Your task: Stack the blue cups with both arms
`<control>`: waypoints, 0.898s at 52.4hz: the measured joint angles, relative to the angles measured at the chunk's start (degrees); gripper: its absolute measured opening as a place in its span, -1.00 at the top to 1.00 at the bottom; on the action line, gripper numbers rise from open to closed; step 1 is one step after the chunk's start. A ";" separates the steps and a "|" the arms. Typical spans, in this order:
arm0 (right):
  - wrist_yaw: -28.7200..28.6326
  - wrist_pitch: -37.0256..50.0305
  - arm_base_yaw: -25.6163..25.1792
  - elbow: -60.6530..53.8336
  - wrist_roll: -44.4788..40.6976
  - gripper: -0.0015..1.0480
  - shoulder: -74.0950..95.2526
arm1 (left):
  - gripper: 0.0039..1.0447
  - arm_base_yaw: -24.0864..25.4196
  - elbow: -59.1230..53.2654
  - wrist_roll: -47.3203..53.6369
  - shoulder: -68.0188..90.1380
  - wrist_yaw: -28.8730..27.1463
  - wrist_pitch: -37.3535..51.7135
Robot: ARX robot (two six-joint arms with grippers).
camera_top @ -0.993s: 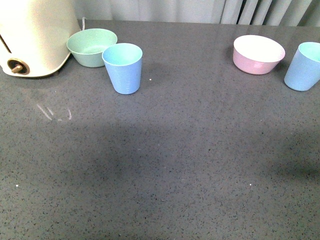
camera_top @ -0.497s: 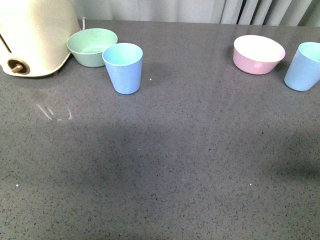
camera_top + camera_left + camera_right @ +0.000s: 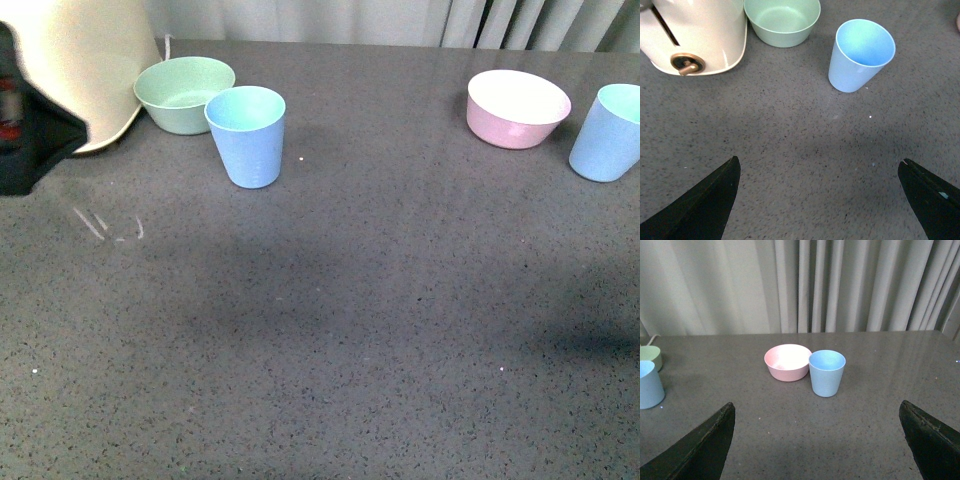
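Well, my left pincer is spread wide, empty, facing the left blue cup, upright just beside the mint bowl. Well to the right, the other blue cup stands by the pink bowl, my right pincer likewise wide apart.

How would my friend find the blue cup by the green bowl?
Start at the big cream appliance on the left of the grey speckled countertop. Next to it sits a mint green bowl, with the light blue plastic cup beside it. It is taller than the bowl, tapered, handleless.
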 joint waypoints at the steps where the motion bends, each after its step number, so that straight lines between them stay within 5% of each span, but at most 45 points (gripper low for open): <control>1: 0.00 0.00 0.00 0.00 0.00 -0.83 0.00 | -0.83 -0.50 1.40 -1.11 2.05 -0.57 -0.02; 13: 0.00 0.00 0.00 0.00 0.00 -0.83 0.02 | -0.83 -5.64 17.18 -8.98 19.39 -6.67 -2.78; 47: 0.00 0.00 0.00 0.00 0.02 -0.83 0.00 | -0.83 -10.43 34.75 -17.88 35.95 -13.70 -10.86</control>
